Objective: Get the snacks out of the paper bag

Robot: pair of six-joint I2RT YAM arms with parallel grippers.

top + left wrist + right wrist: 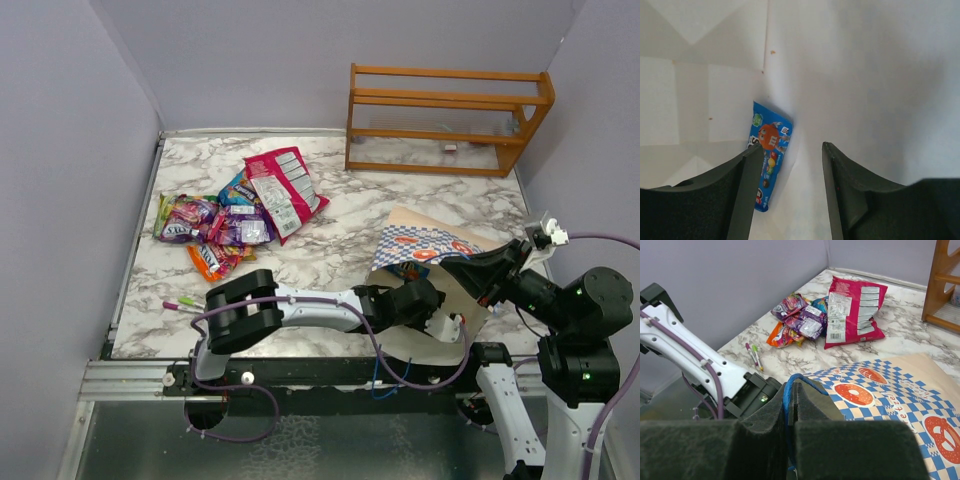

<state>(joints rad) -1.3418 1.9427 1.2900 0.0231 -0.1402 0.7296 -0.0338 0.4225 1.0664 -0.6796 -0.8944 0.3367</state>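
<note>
My left hand (790,152) is inside the paper bag (425,243), which lies on its side at the right part of the surface (330,255), with its mouth toward my arms. The two fingers of this hand are spread and nothing is between them. In front of them I see only the cream inside of the bag and one small blue packet (769,145) lying in a fold of the paper. My left finger (747,195) covers the lower edge of this packet, and I cannot tell if it touches it. My right hand (791,390) is pressed together on the thin blue cord handle (786,400) and holds the upper side of the bag up, so the mouth is open for the other arm. The chequered outside with the orange-red marks is just beside this hand. The other snacks (225,225) are out of the bag in a pile at the far left of the surface, well apart from it, and the large red-pink packet (285,190) lies on their right edge. Two thin pens (183,303) — one pink, one green — lie near the elbow of my left arm, between the pile and the near edge. An orange wooden rack (445,115) stands at the far right corner, behind the bag and not touching it.
</note>
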